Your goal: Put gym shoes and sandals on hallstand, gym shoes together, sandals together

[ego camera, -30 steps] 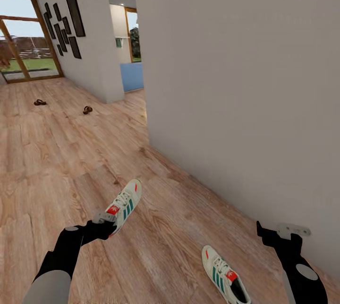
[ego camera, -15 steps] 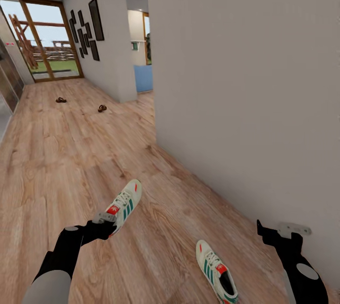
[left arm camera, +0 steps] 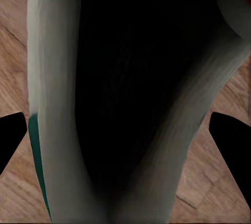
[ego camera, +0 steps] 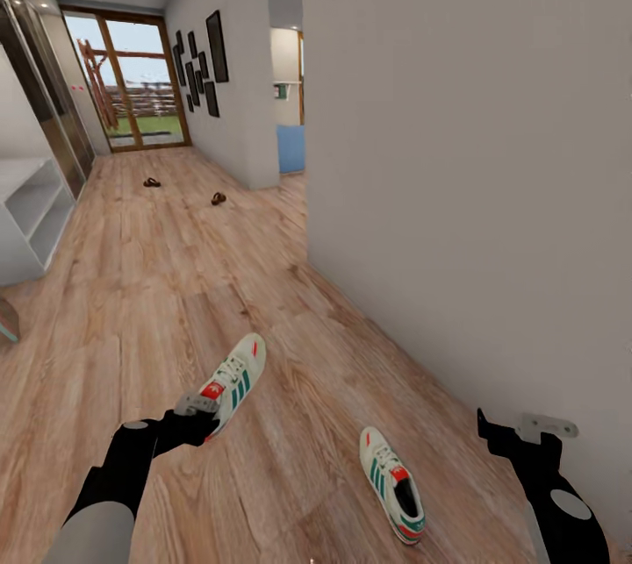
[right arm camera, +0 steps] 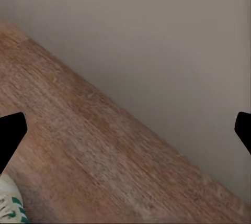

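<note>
At floor: left hand (ego camera: 198, 413) grips gym shoe (ego camera: 235, 379); right hand (ego camera: 525, 429) spread empty | view panned; hallstand (ego camera: 28, 217) now visible

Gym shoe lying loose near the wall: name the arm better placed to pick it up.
Right, probably. The loose gym shoe lies on the corridor floor on that arm's side, and the right tool is open with nothing between its fingers. The left tool is at the other gym shoe.
</note>
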Motion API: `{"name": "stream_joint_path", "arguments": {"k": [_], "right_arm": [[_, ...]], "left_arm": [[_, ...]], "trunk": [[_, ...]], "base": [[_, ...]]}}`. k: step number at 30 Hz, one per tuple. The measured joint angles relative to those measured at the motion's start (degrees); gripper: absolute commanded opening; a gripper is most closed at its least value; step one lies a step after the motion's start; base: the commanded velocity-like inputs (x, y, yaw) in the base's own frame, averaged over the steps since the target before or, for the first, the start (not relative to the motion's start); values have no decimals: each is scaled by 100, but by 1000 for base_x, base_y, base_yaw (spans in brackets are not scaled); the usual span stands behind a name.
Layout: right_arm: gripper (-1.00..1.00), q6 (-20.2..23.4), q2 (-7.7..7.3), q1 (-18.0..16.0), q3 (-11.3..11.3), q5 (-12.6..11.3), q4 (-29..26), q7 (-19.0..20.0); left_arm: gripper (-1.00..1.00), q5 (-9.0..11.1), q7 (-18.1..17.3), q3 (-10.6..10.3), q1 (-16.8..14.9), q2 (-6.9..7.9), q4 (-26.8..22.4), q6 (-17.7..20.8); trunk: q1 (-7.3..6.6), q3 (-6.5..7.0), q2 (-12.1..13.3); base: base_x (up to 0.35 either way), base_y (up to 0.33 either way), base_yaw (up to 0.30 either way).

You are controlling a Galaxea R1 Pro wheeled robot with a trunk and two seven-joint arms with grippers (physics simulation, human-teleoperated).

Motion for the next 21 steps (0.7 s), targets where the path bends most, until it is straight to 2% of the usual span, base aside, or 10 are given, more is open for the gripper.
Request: {"name": "stream_joint_path", "arguments": {"k": [10, 13, 15, 17, 21], "right_arm": [[100, 6, -2, 0, 128, 8, 8, 0], [100, 5, -6, 0, 154, 20, 106, 0], [100, 4, -3, 0, 166, 12, 178, -3], [100, 4, -1, 0, 178, 11, 161, -5], [100, 4, -6, 0, 211, 16, -33, -7]], "left_arm": [[-100, 9, -6, 0, 0, -16, -25, 6], [-100, 85, -7, 5, -6, -43, -44, 26], [-100, 277, -4, -29, -11, -54, -51, 33], [-100, 352, -7, -49, -14, -57, -53, 24], [-100, 421, -23, -68, -17, -71, -41, -4]], "trunk": [[0, 57, 0], [-1, 70, 0], [-2, 76, 0], [-3, 79, 0], [-3, 80, 0]], "base": [[-253, -185, 222], [-126, -79, 243], [-39, -24, 251], [-20, -12, 215], [-6, -4, 71]]}}
